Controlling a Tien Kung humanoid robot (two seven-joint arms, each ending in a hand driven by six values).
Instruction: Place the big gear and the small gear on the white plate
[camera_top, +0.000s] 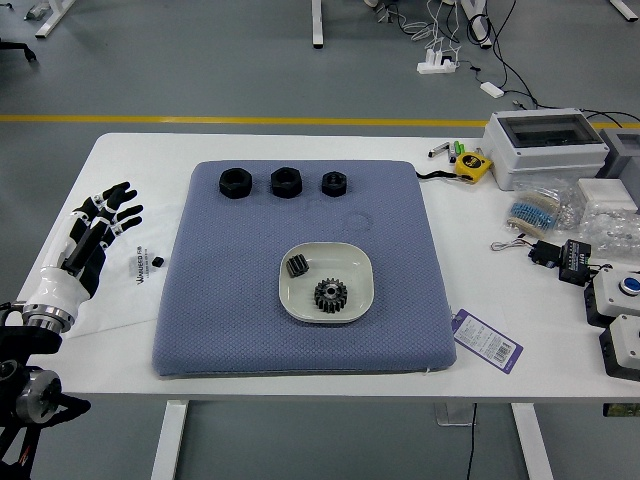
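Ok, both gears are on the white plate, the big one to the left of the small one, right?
Not quite: the head view shows the big gear to the right of the small gear. Both are on the white plate, as you say.

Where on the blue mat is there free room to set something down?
The blue mat is bare left and right of the white plate, and between it and the three black nuts. The plate is crowded by the big gear and small gear; the right side of the table, by boxes and bagged parts.
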